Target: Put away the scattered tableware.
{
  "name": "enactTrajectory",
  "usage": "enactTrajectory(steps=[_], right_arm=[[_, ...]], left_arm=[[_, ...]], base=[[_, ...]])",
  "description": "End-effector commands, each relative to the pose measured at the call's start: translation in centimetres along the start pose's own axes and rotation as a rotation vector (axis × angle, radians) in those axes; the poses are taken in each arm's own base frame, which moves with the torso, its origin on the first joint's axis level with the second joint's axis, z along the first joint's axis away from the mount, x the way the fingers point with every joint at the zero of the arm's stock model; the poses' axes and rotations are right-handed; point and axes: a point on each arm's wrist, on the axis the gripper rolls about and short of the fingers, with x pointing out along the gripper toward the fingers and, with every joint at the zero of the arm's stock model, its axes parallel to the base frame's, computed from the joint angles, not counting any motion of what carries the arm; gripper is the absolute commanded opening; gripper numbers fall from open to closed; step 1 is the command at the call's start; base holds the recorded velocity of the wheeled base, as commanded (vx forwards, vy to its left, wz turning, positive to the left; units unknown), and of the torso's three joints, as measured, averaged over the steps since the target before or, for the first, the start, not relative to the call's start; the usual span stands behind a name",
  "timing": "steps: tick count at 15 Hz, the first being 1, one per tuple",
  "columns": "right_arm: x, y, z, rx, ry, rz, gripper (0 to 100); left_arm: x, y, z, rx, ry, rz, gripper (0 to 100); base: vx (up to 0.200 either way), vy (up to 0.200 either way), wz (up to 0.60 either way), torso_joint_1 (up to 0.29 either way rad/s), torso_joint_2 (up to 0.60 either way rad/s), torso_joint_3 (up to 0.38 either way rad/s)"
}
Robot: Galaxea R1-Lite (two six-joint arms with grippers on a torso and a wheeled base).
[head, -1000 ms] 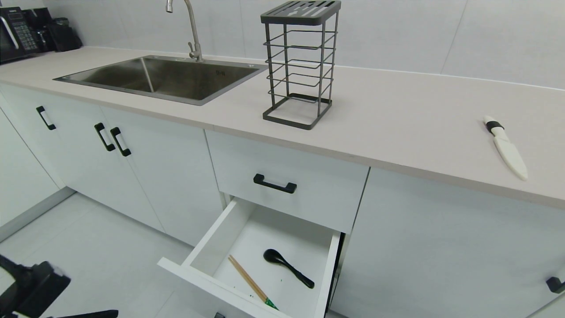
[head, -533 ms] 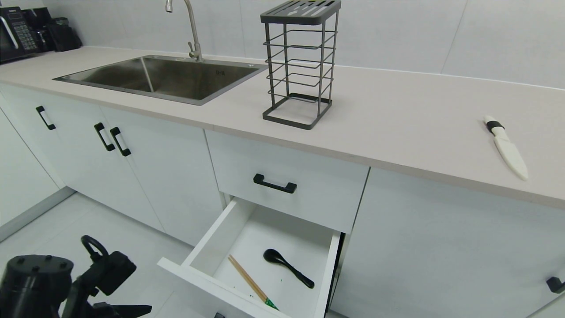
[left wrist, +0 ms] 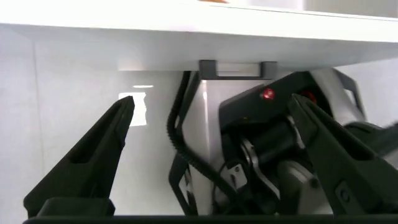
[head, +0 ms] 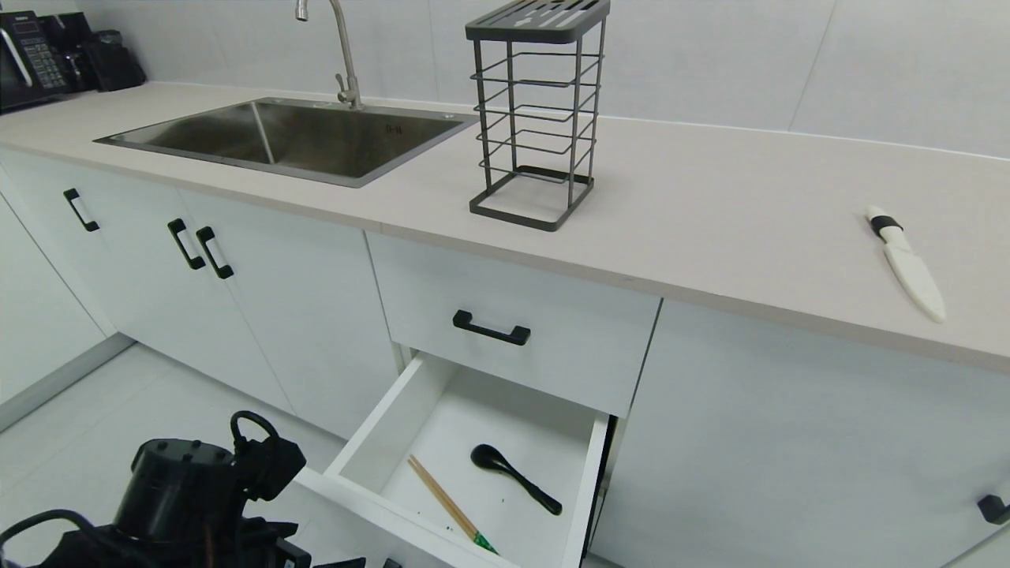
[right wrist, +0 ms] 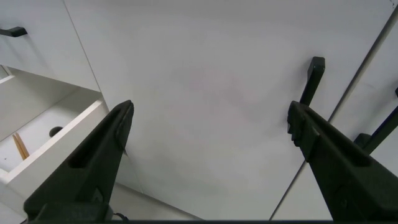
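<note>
A white knife (head: pixel 907 264) with a black band lies on the counter at the far right. Below the counter a white drawer (head: pixel 379 418) stands pulled out, holding a black spoon (head: pixel 517 478) and a pair of wooden chopsticks (head: pixel 450 505). My left arm (head: pixel 189 497) sits low beside the drawer's front left corner. Its gripper (left wrist: pixel 212 104) is open with nothing between the fingers, facing the drawer front and its black handle (left wrist: pixel 237 67). My right gripper (right wrist: pixel 211 112) is open and holds nothing, facing a white cabinet door to the right of the drawer (right wrist: pixel 56 149).
A dark wire rack (head: pixel 536 118) stands on the counter behind the drawers, with a steel sink (head: pixel 292 138) and tap to its left. A shut drawer with a black handle (head: pixel 491 328) sits above the open one. A door handle (right wrist: pixel 313 78) is near my right gripper.
My left arm has gone down and moved right, close to the open drawer's front. The tableware has not moved.
</note>
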Motion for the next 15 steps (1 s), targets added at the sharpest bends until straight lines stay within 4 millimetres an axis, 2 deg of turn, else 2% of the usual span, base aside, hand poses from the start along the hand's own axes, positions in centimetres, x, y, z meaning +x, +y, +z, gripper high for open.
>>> enactTrajectory(steps=[1,6,11,15], right_arm=[[0.0,0.0,0.0,0.0,0.003,0.0,100],[0.0,0.0,0.0,0.0,0.003,0.0,100],[0.0,0.0,0.0,0.0,0.003,0.0,100],[0.0,0.0,0.0,0.0,0.003,0.0,100]], left_arm=[[2.4,0.3,-0.2,0.001,0.033,0.021,100],[5.3,0.5,-0.4,0.028,-0.021,0.012,100],[6.0,0.5,0.4,0.041,-0.088,0.002,100],[7.6,0.7,1.7,0.048,-0.148,0.002,100]], base=[[0.0,0.0,0.0,0.0,0.0,0.0],[0.0,0.0,0.0,0.0,0.0,0.0],[0.0,0.0,0.0,0.0,0.0,0.0],[0.0,0.0,0.0,0.0,0.0,0.0]])
